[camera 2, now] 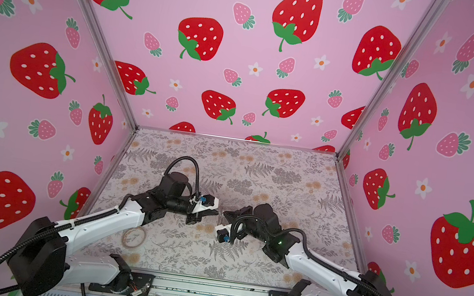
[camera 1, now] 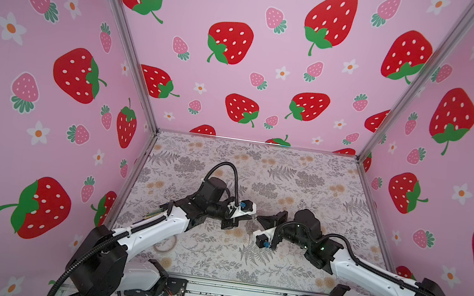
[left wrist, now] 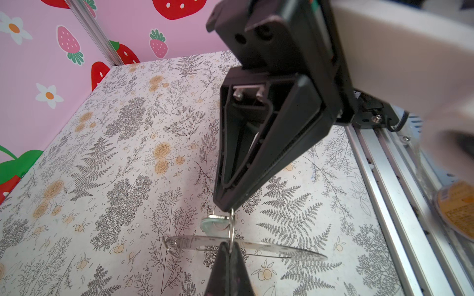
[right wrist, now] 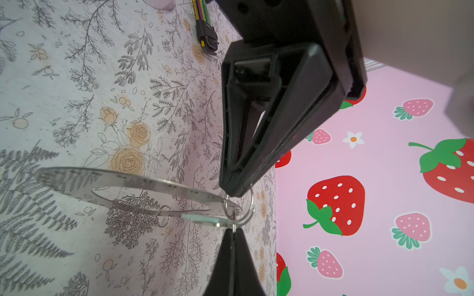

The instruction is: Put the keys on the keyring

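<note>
Facing tip-to-tip — arms (camera 1: 155,228) (camera 1: 369,271) bent inward, jaws clamped at keyring (right wrist: 66,180).

Both top views look from high at 6 o'clock toward 12 o'clock, tilted down, far off; they share nearly the whole table (camera 1: 320,173). The left wrist camera rides close behind the left gripper (left wrist: 230,246), facing 3 o'clock. The right wrist camera, rolled sideways, rides close behind the right gripper (right wrist: 233,230), facing 9 o'clock. These 2 share the keyring (left wrist: 189,242) and the keys (left wrist: 214,223) between the grippers.
</note>
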Available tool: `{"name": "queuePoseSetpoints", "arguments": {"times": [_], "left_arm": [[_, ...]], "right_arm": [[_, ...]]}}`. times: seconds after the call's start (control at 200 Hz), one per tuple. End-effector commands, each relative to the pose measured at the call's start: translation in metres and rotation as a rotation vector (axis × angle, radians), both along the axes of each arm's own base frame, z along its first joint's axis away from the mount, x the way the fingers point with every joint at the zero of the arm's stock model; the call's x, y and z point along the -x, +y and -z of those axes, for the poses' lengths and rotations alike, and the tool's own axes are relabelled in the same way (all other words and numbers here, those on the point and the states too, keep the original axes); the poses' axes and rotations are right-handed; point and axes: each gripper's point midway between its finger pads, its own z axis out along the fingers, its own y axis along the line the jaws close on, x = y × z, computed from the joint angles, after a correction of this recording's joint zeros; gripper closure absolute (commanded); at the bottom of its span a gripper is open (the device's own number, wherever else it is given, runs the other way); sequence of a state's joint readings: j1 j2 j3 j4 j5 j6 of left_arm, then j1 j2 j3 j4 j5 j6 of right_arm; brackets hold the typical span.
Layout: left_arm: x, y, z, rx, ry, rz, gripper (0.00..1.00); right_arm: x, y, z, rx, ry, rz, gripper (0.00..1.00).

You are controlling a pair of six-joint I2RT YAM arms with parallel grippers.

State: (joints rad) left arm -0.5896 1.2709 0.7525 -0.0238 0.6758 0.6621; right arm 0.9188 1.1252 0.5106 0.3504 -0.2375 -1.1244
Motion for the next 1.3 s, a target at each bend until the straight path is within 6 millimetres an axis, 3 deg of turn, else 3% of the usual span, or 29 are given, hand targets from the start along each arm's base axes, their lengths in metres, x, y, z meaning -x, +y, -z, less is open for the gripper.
{"name": "queuePoseSetpoints", "arguments": {"times": [0.0,0.535,0.62,0.745,0.905,1.121,1.296], "left_arm": [[-0.005,-0.008,-0.036,0.096,-0.054,0.027,1.0],[-0.006,-0.009,-0.051,0.17,-0.047,0.019,1.0],[-0.006,-0.008,-0.052,0.175,-0.049,0.016,1.0],[-0.007,-0.008,-0.053,0.182,-0.047,0.012,1.0],[-0.008,-0.008,-0.055,0.192,-0.051,0.006,1.0],[-0.011,-0.005,-0.06,0.222,-0.092,-0.016,1.0],[-0.008,-0.004,-0.064,0.237,-0.116,-0.008,1.0]], "right_arm": [[0.008,0.001,0.01,-0.01,0.07,-0.025,1.0],[-0.001,-0.003,0.006,-0.118,0.142,0.052,1.0],[0.002,-0.002,0.005,-0.13,0.158,0.04,0.95],[0.004,-0.003,-0.005,-0.184,0.174,0.046,0.79],[0.007,-0.008,-0.02,-0.252,0.233,0.064,0.68],[0.019,-0.011,-0.052,-0.391,0.395,0.037,0.65],[0.015,-0.011,-0.068,-0.466,0.529,0.055,0.65]]}}
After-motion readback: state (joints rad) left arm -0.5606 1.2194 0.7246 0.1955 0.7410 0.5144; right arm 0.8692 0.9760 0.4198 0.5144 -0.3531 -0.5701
